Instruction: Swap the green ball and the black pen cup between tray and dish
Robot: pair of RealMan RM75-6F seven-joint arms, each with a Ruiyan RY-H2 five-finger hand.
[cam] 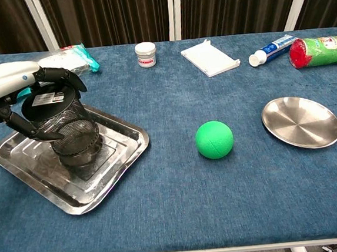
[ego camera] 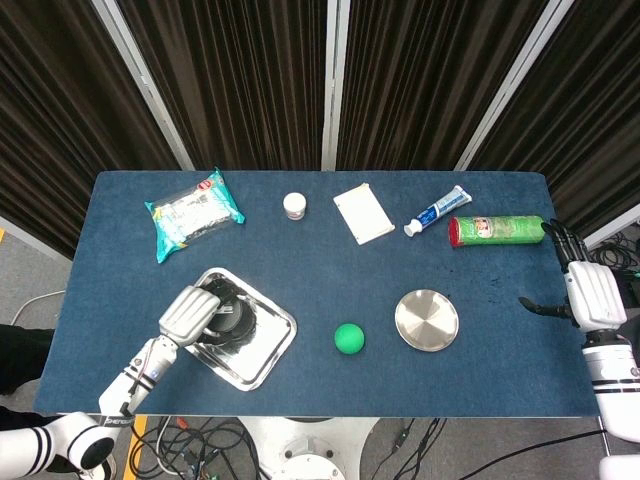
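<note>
Left hand (cam: pixel 18 95): wrapped around the base of the black pen cup (cam: pixel 67 132), fingers curled over its top and side, holding it.
Black pen cup: upside down under the left hand, its open rim resting on the tray (cam: pixel 116 166).
Tray: below the left hand, at the near left of the table (cam: pixel 182 219).
Green ball (cam: pixel 214 139): on the cloth well to the right of the left hand, between tray and dish (cam: pixel 301 122).
Dish: bare, beyond the ball from the left hand, nearer the right hand (ego camera: pixel 590 295).
Right hand: at the table's right edge, fingers spread and holding nothing, near the green canister (ego camera: pixel 497 230).
</note>
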